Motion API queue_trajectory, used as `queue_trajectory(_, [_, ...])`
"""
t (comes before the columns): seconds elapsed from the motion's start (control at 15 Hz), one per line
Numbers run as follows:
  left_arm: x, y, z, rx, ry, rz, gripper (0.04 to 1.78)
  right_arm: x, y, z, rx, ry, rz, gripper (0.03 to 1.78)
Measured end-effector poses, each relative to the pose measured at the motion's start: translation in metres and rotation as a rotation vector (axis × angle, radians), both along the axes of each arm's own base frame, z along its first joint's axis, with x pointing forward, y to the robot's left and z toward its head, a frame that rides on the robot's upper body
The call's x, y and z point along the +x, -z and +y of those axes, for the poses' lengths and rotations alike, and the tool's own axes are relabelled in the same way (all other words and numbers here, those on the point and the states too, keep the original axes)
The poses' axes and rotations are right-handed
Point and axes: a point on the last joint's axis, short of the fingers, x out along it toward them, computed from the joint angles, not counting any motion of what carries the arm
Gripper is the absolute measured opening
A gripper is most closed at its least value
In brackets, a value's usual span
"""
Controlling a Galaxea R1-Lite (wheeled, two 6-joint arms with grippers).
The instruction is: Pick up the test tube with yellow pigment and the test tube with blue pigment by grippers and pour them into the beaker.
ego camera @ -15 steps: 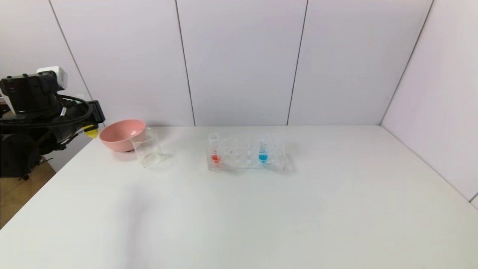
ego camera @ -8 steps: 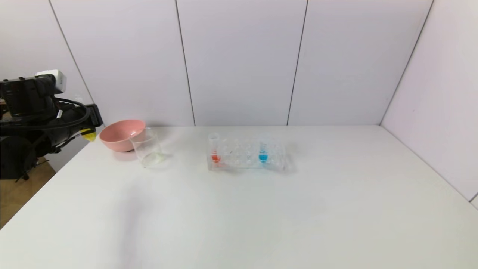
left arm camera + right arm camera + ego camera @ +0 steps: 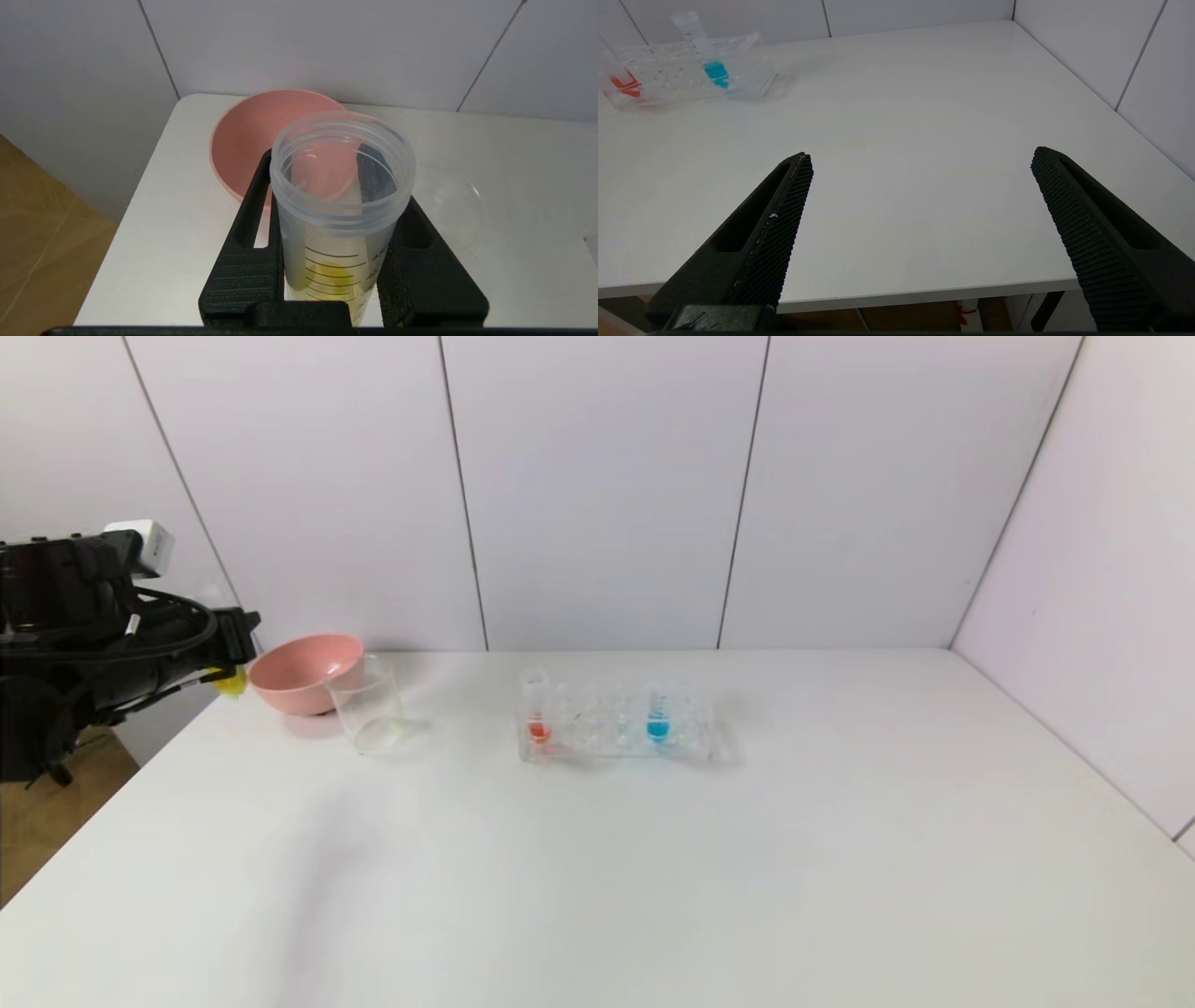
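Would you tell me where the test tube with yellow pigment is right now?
The test tube with yellow pigment is clamped in the left gripper, held off the table's left edge in the head view, just left of the pink bowl and the beaker.

White table (image 3: 653, 859), pink bowl (image 3: 297, 674), beaker (image 3: 368, 714), clear tube rack (image 3: 616, 733)

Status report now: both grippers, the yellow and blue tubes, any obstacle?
Left gripper shut on yellow tube, beside pink bowl. Right gripper open, far from rack. Blue tube in rack. Beaker unobstructed.
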Motion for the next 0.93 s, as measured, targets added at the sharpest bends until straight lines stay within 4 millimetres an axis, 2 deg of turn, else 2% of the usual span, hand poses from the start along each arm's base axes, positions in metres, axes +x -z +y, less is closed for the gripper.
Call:
queue_trajectory(0.27, [0.003, -0.015, 0.007, 0.082, 0.221, 0.086, 0.54, 0.0, 0.0, 0.0, 0.0, 0.0, 0.0, 1.71])
queue_trajectory(0.53, [0.008, -0.031, 0.009, 0.207, 0.32, 0.218, 0.54, 0.0, 0.0, 0.0, 0.0, 0.0, 0.0, 1.71])
queue_trajectory(0.93, [0.023, -0.041, 0.012, 0.409, 0.427, 0.304, 0.54, 0.0, 0.0, 0.0, 0.0, 0.0, 0.0, 1.71])
